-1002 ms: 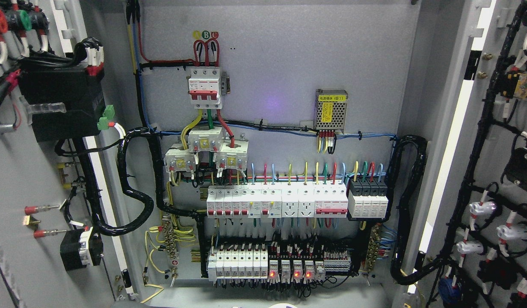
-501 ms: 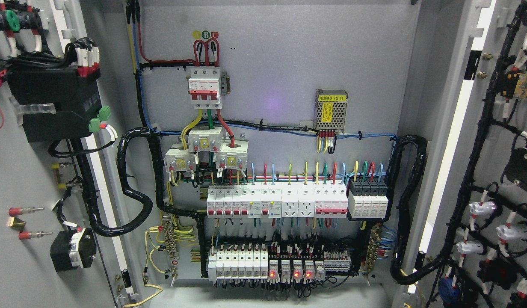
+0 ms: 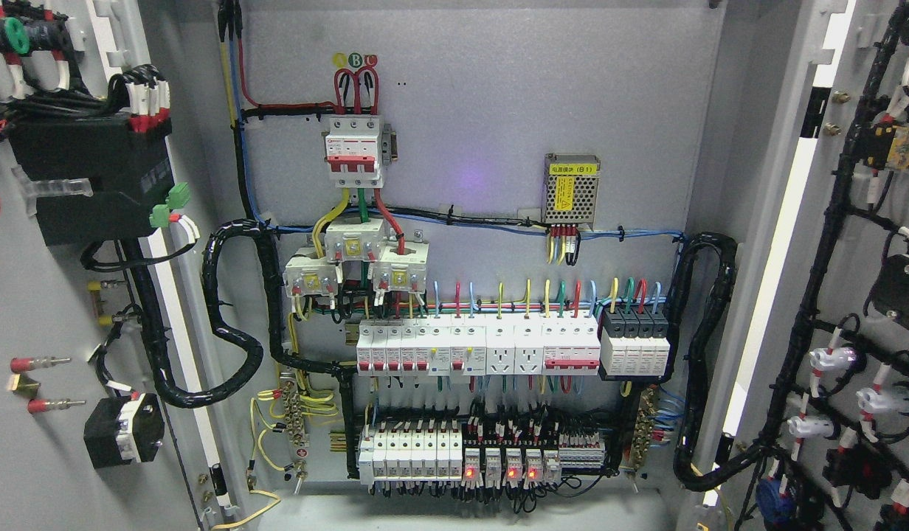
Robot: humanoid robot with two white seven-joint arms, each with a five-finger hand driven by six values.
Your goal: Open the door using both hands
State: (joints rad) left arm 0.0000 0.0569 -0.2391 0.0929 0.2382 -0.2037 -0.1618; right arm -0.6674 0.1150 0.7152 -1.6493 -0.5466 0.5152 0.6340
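left door (image 3: 34, 310) swung open, frame left | right door (image 3: 868, 243) swung open, frame right | cabinet (image 3: 469, 110) exposed | hands unseen, state cannot be told | task judged done

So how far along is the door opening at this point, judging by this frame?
It looks essentially done. The left door and the right door both stand swung wide, their inner wiring facing the camera, and the back panel with its breaker rows is fully exposed. Nothing is in hand: neither robot hand shows in the head view. What is left, if anything, cannot be judged from here.
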